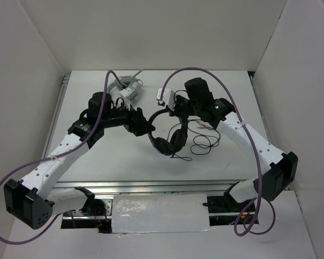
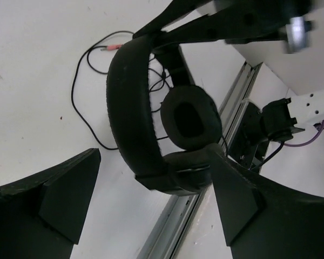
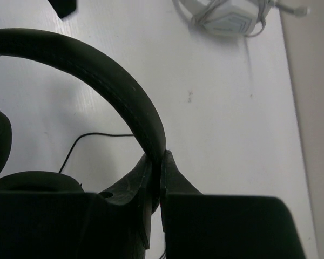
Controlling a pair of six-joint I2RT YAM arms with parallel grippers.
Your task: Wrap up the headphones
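Three white walls (image 1: 27,81) box the table (image 1: 113,162) on the left, rear and right, and a metal rail (image 1: 151,186) runs along its near edge just ahead of the arm bases. Most of the bare surface lies at the near left and near middle. A grey-white object (image 1: 127,89) takes up the rear left, well apart from the work. The loose loops of the cable (image 1: 202,141) lie flat on the right middle of the table, beside the right arm.

The headphones (image 1: 166,137) are near the table's centre, between the two grippers. The right arm rises from the near right corner, bends at its elbow by the right wall and reaches inward. The right gripper (image 1: 171,109) is clamped tight on the headband (image 3: 97,70), its fingers pressed together on the band's edge. The headband arcs away from that grip. Of the two earcups (image 2: 190,116), one faces the left wrist camera with its padded ring and the other sits just below it at the band's end. The lower one does not touch the table.

The left arm stretches from the near left corner toward the centre. The left gripper (image 1: 144,127) stands wide apart with one finger on each side of the headphones. The lower earcup is just beside one finger (image 2: 232,194), and the gripper grips nothing.
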